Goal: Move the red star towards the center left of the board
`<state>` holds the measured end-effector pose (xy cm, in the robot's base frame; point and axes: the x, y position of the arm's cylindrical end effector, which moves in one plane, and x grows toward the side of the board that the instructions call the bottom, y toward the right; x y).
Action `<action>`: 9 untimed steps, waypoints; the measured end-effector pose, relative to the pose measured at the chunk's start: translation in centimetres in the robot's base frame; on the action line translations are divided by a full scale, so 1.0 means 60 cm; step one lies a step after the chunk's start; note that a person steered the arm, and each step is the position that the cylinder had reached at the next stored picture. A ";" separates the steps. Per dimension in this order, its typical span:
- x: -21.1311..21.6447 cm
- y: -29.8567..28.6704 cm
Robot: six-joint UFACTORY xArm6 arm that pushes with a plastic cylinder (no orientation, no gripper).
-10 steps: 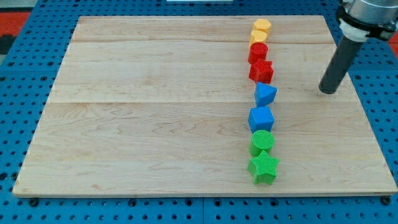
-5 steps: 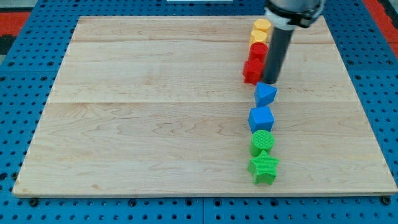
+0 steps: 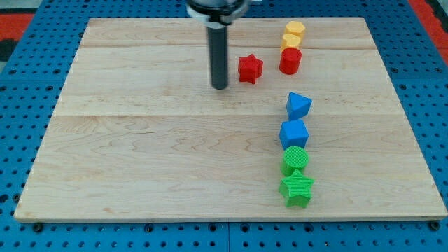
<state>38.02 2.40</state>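
Blue pegboard frames the wooden table (image 3: 140, 175), where my tip (image 3: 220, 87) stands just left of the red star (image 3: 250, 68), apart from it; no claw exists. Pushing leftward means circling to the star's right side first.

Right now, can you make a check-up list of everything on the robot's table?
Surface: wooden board on a blue pegboard.
Job's things: red star, in the upper middle, apart from the other blocks.
Clutter: column on the view's right, top to bottom: two yellow blocks, red cylinder, two blue blocks, green cylinder, green star.
Pincer: none; my tip sits just left of the red star, with a small gap showing.
Cables: nothing seen.
Surroundings: red patches at the top corners, otherwise nothing seen.
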 end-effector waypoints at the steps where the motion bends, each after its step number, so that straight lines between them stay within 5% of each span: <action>1: 0.012 0.133; 2: -0.069 0.153; 3: -0.057 0.045; 4: 0.037 -0.099; 5: 0.042 -0.138; 7: 0.021 0.054; 9: 0.003 -0.215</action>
<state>38.23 -10.49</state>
